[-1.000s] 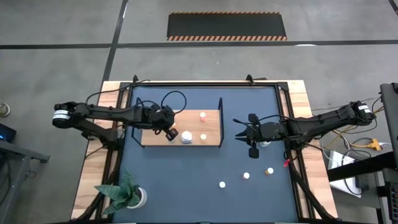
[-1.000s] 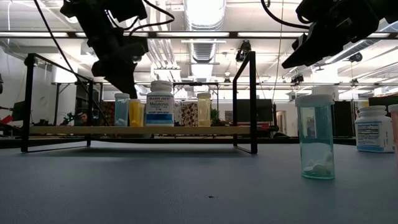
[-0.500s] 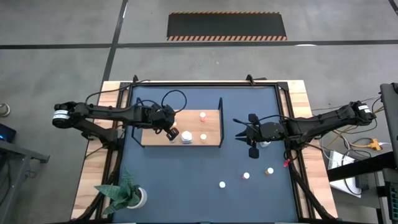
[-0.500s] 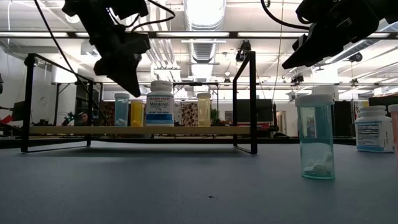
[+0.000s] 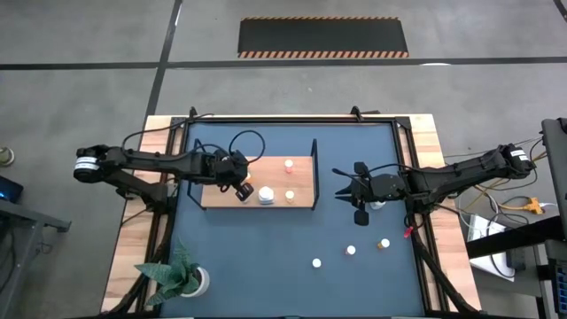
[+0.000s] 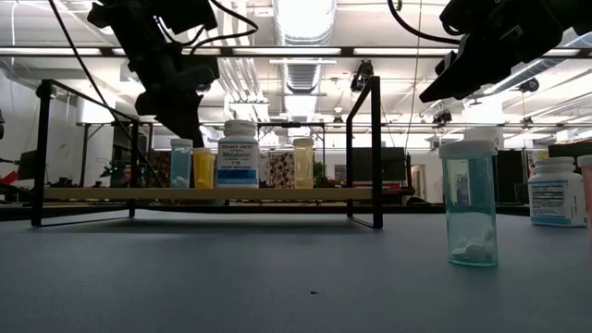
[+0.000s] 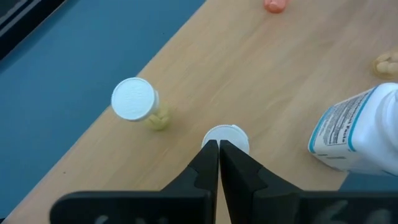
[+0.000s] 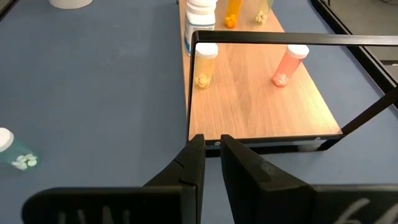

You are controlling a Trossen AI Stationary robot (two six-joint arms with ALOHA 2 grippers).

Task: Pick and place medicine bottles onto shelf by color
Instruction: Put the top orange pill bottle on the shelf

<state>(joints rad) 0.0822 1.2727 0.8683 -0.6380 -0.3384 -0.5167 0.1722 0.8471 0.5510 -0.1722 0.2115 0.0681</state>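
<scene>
The wooden shelf (image 5: 301, 180) stands at the table's far left. Several small bottles stand on it, among them a pink one (image 5: 288, 164), a yellow one (image 5: 290, 195) and a large white bottle (image 5: 266, 194). My left gripper (image 7: 219, 149) is shut and empty. It hovers over a white-capped bottle (image 7: 227, 134) on the shelf, next to another white-capped bottle (image 7: 133, 99). My right gripper (image 8: 212, 149) is empty, its fingers nearly closed, above the table right of the shelf. Three small bottles (image 5: 351, 250) stand on the blue tabletop, and a white bottle (image 5: 377, 205) stands by the right gripper.
A white pot with a green plant (image 5: 197, 282) stands at the near left corner. The shelf's black frame ends (image 5: 314, 173) stand up at both short sides. In the low view a teal bottle (image 6: 469, 203) stands in front and a white labelled bottle (image 6: 555, 191) stands at right.
My left gripper has swayed slightly sideways above the shelf and come back, staying shut. No bottle has moved.
</scene>
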